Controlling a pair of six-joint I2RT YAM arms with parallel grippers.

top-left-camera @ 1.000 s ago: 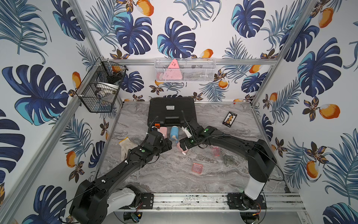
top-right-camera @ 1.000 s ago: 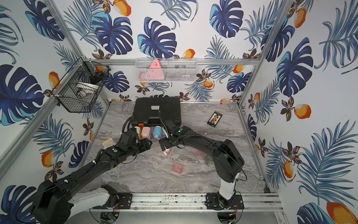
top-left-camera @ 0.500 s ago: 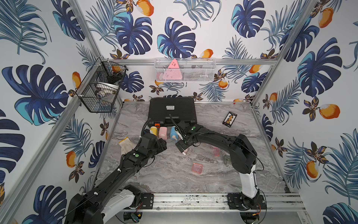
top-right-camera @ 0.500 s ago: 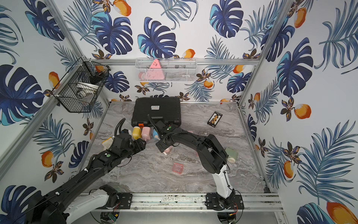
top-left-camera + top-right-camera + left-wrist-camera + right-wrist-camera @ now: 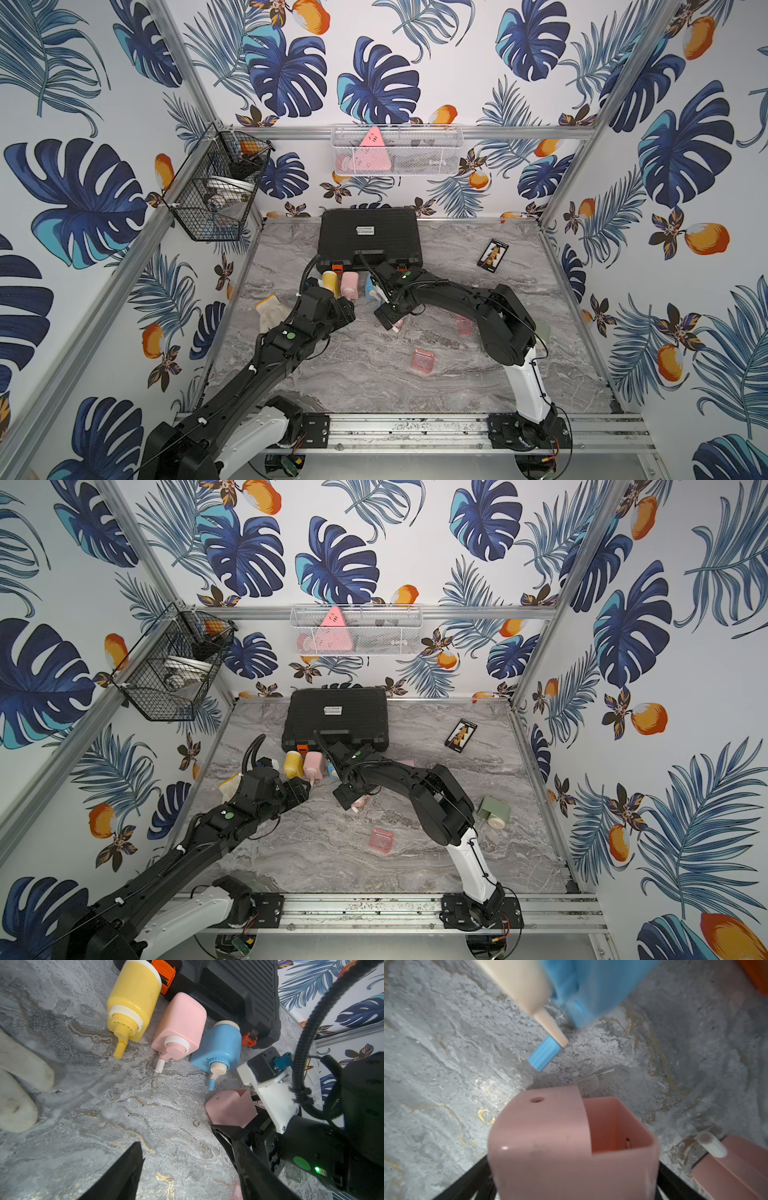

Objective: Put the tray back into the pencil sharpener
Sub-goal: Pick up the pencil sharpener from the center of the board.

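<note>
Right gripper (image 5: 385, 316) has its jaws spread almost as wide as they go, and the pink pencil sharpener (image 5: 550, 1142) fills the span between them, not yet clasped, near the middle of the worktop (image 5: 353, 374); its empty slot (image 5: 614, 1126) gapes open toward the wrist camera. Just beyond it lies the blue bottle (image 5: 218, 1047), its nozzle close to the sharpener, in a row with two others against the black case (image 5: 370, 239) at the back edge. Left gripper (image 5: 175, 1134) hovers beside them, open and empty. The tray (image 5: 423, 360), a clear pink box, lies toward the front edge, well apart from both grippers. With so wide a hold there will be little grip to spare: a push from a tray entering crooked would likely twist the sharpener loose. Thin and slick, the tray may skid when pinched, and the arms work close enough to collide.
</note>
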